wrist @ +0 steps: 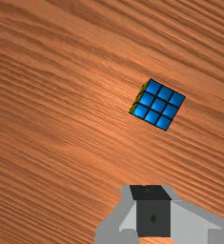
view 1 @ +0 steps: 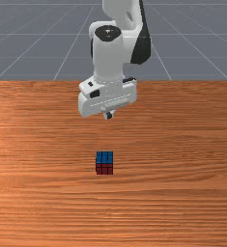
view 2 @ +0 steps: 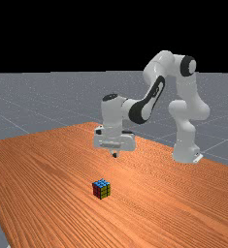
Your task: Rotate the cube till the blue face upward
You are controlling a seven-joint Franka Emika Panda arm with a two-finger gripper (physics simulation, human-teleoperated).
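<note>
I'm hovering the pincer (view 1: 108, 115), closed together, above the bench (view 1: 182, 144). The cube (wrist: 158, 105) is showing blue upward; I'm expecting light, rigid handling, gripping best across opposite sides.

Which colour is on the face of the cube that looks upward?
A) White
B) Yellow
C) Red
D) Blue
D: the top of the cube is blue in the far view, while red and yellow are on its sides.
</note>
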